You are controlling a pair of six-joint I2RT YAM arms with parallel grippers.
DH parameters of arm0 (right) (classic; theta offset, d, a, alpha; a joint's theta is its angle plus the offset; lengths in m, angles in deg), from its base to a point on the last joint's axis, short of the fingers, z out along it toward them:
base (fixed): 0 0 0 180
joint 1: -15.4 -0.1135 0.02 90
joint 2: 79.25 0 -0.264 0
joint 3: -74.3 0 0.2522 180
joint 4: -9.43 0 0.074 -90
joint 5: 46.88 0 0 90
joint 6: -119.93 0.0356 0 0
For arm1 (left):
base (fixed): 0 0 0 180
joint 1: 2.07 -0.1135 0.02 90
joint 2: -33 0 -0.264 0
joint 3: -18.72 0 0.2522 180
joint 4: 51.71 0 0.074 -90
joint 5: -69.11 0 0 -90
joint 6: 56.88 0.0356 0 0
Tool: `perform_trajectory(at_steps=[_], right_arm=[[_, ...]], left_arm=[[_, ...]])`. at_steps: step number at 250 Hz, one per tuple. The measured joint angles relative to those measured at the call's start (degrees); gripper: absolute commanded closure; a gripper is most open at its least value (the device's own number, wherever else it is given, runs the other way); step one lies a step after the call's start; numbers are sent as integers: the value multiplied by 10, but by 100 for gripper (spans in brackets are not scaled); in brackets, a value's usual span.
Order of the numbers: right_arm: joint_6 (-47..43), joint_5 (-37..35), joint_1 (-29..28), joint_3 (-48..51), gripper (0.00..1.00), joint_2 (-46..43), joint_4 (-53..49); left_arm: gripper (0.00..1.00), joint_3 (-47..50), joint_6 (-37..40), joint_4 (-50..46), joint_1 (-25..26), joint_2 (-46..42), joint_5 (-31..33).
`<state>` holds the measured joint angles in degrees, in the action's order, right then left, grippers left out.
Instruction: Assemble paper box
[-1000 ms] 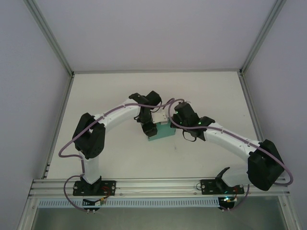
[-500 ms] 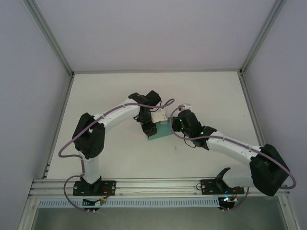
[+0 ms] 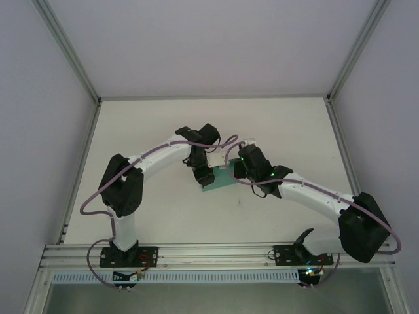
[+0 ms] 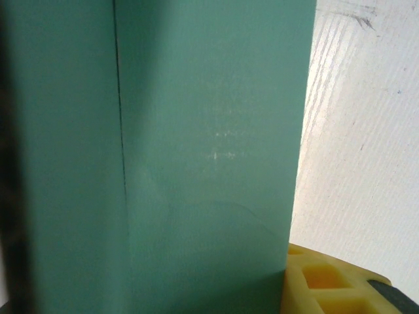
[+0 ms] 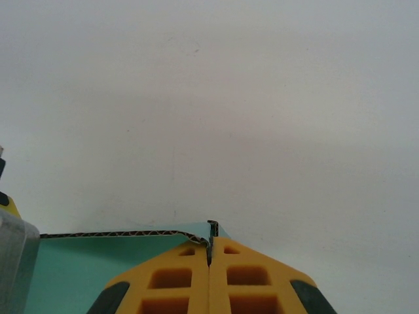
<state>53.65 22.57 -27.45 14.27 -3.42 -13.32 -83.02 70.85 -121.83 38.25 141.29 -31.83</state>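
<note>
Listing from the left of the overhead view.

Left arm (image 3: 124, 190): white with black joints, trailed by a purple cable (image 3: 85, 204), bent up from the lower left toward the middle of the table (image 3: 150, 124).

Left gripper (image 3: 205, 176): set just left of centre, at the left side of the paper box (image 3: 222, 179). In the left wrist view the jaws are seen part-way apart and clamped across the box. A teal panel with one vertical crease fills the span between a dark, blurred strip at the left edge and a yellow finger (image 4: 321, 278) at the lower right. That finger is pressed against the card's right edge.

Paper box: teal card, placed at the centre of the table between the two grippers and touched by both. Its left end is covered by the left gripper's body and its right end by the right one. Whether it rests on the table cannot be told.

Right gripper (image 3: 237, 169): set just right of the box. In the right wrist view its yellow fingers (image 5: 170, 281) are seen pressed together at the bottom centre, with a thin upright edge of card pinched in the seam at their tips. A corrugated card edge runs left from there, with teal surface below it. A grey and yellow part (image 5: 12, 248) is cut off at the lower left edge.

Right arm (image 3: 314, 196): stretched in from the lower right.

Aluminium frame posts (image 3: 69, 52): standing along the table's sides.
</note>
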Motion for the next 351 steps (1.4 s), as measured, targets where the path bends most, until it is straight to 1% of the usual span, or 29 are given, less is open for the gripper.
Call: perform_trajectory(at_steps=[41, 132, 156, 178, 183, 203, 223, 241, 255, 285, 296, 313, 351], right_arm=[[19, 10, 3, 4, 100, -2, 10], [31, 19, 1, 103, 100, -33, 138], [37, 20, -3, 136, 100, -37, 177], [41, 19, -4, 141, 100, -37, 189], [41, 18, -4, 141, 100, -37, 188], [44, 15, -5, 127, 100, -34, 170], [51, 15, -10, 103, 100, -25, 138], [62, 15, -14, 73, 100, -17, 95], [72, 15, -15, 53, 100, -11, 63], [90, 15, -15, 14, 100, 0, 0], [96, 16, -15, 2, 100, 5, -18], [102, 15, -15, -10, 100, 9, -40], [111, 11, -15, -23, 100, 12, -68]], left_arm=[[65, 0, 0, 0, 0, 0, 0], [62, 0, -2, -1, 0, 1, 0], [60, 0, -2, -1, 0, 1, 1], [53, 0, -5, -1, 0, 1, 1], [52, 0, -7, -1, 0, 1, 1], [45, 0, -8, 5, 0, 1, 1], [44, -2, -13, 24, 0, 1, 0], [37, -6, -16, 35, 0, 1, 0], [35, -8, -18, 43, 0, 1, 0], [21, -9, -25, 52, 0, 1, 0], [19, -9, -24, 55, 0, 0, 1], [13, -9, -27, 58, 0, -5, 3], [9, 4, -47, 76, 0, -39, 17]])
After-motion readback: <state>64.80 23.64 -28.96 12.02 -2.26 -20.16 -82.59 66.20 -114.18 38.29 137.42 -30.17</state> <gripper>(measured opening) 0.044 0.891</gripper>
